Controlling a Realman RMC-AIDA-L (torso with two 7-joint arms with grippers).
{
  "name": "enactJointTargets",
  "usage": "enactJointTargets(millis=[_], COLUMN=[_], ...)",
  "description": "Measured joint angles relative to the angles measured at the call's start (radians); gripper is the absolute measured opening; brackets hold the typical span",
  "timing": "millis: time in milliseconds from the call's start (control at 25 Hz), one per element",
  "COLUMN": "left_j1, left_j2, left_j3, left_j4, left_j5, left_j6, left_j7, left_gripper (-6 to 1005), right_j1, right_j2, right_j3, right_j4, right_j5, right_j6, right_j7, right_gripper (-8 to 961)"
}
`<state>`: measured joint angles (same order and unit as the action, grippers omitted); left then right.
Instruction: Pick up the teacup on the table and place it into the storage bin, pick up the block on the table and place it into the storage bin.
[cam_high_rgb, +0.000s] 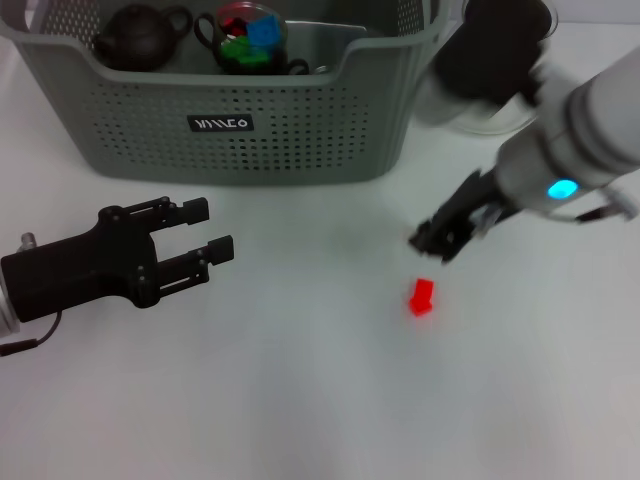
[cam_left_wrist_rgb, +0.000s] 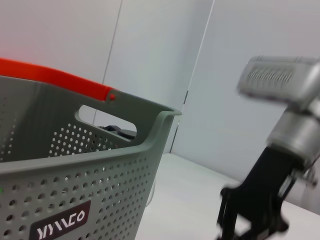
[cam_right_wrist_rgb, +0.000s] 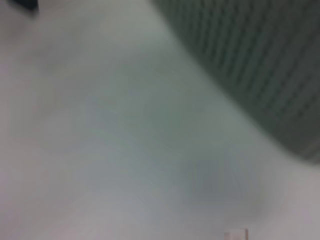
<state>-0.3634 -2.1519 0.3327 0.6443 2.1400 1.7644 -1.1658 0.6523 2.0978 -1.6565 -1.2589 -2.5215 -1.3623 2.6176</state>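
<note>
The block (cam_high_rgb: 421, 296), small and red, lies on the white table (cam_high_rgb: 300, 380) just below my right gripper (cam_high_rgb: 440, 240), which hangs close above it without touching; I cannot tell how its fingers stand. My left gripper (cam_high_rgb: 205, 235) hangs well above the table at the left, fingers parted and holding nothing. Behind both sits the storage bin (cam_high_rgb: 230, 130), and inside it are a teacup (cam_high_rgb: 250, 40) holding coloured pieces and a dark teapot (cam_high_rgb: 140, 38).
</note>
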Motion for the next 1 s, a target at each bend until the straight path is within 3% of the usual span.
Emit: enactJointTargets(millis=[240,400,560,760,1000], left_j1=[-0.001,0.000,0.000,-0.006,-0.010], left_j2=[0.001,0.002,0.003,0.003,0.001], left_j3=[0.000,-0.001,-0.002,-0.001,-0.001], left_j4=[0.000,0.000,0.000,0.000,-0.001], left_j5=[0.000,0.000,0.000,0.000,0.000], left_j6=[0.001,0.002,0.003,0.003,0.003], left_j7=[0.000,0.000,-0.001,-0.003,-0.004], left_gripper=[637,637,637,638,638], right_j1=[-0.063,-0.061,-0.058,-0.038,0.049], right_j2=[-0.001,-0.001,-0.001,0.001,0.002], right_j3=[0.229,0.396,0.515,0.508,0.399], right_j4=[-0.218,-0.258,-0.262,-0.258,-0.174], right_j5=[0.111,0.270,0.399,0.453,0.434], right_j6=[-0.202,-0.334,-0.349,-0.240,0.026], right_j7=[-0.086,-0.175,-0.228,-0.264,-0.265], right_gripper=[126,127,125,121,122])
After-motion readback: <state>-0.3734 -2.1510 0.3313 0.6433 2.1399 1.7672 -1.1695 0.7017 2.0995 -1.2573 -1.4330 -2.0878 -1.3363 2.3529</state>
